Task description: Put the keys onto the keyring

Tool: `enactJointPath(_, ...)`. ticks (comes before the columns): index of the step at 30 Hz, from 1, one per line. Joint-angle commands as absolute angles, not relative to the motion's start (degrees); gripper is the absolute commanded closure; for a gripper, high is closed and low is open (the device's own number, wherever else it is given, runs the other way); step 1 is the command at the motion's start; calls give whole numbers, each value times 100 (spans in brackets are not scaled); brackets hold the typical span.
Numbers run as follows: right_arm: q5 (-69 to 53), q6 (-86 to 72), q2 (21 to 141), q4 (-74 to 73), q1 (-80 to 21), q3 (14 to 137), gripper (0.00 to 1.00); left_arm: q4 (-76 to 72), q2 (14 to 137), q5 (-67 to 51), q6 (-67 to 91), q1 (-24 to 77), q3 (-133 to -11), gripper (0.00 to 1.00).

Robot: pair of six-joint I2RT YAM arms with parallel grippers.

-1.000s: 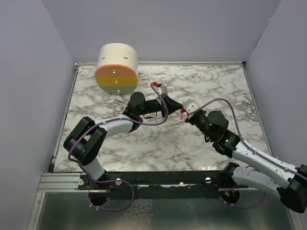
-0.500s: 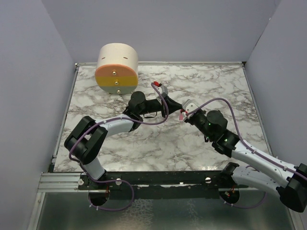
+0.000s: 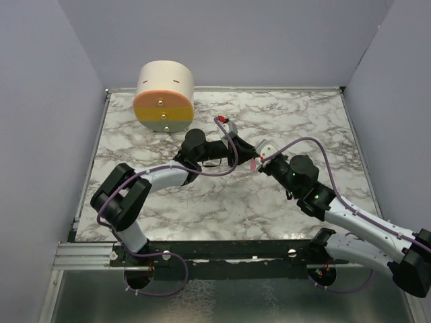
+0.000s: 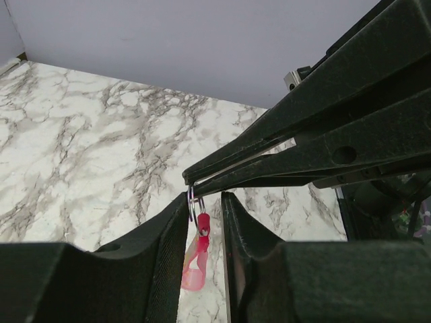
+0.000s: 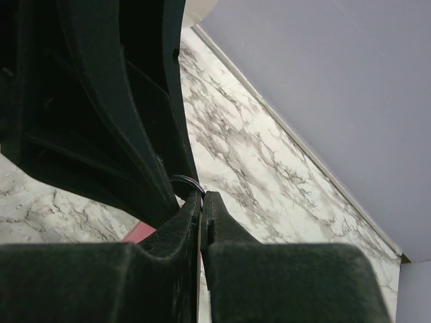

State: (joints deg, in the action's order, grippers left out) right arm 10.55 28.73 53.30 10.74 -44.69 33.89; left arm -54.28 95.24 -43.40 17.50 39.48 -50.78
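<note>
The keys are one pink-red piece (image 4: pixel 197 249) hanging from the keyring (image 4: pixel 194 200), a thin metal loop. My right gripper (image 4: pixel 191 184) comes in from the right and is shut on the top of that loop. My left gripper (image 4: pixel 204 197) stands open, its fingers on either side of the hanging piece with a gap on each side. In the right wrist view the right gripper (image 5: pixel 201 196) pinches the keyring (image 5: pixel 186 180) close to the left fingers (image 5: pixel 108 114). From above, both grippers meet over mid-table at the pink keys (image 3: pixel 253 162).
A cream cylinder with an orange and yellow front (image 3: pixel 163 95) stands at the back left of the marble table (image 3: pixel 303 121). A red plug (image 3: pixel 220 120) sits on the left arm's cable. Grey walls enclose the table on three sides.
My left jaws were shut and have opened around the pink piece. The right gripper stays shut on the ring. Both arms have hardly moved.
</note>
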Motion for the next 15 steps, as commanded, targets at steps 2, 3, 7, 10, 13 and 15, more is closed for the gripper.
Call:
enactJointPath(2,891,2807,5323,1268,-4502,3516,99,-5401,9389,-4513,1775,3964,-5098,79)
enactJointPath(3,902,2816,5318,1258,-4500,3516,99,-5400,9387,-4499,1775,3964,-5093,81)
enactJointPath(7,932,2816,5309,1239,-4500,3516,99,-5393,9363,-4483,1782,3964,-5099,90)
enactJointPath(10,940,2813,5300,1231,-4500,3516,99,-5379,9352,-4465,1776,3964,-5096,99)
enactJointPath(13,949,2806,5295,1213,-4499,3523,99,-5371,9330,-4425,1767,3964,-5081,100)
enactJointPath(15,947,2791,5297,1215,-4499,3520,99,-5370,9306,-4391,1743,3964,-5059,100)
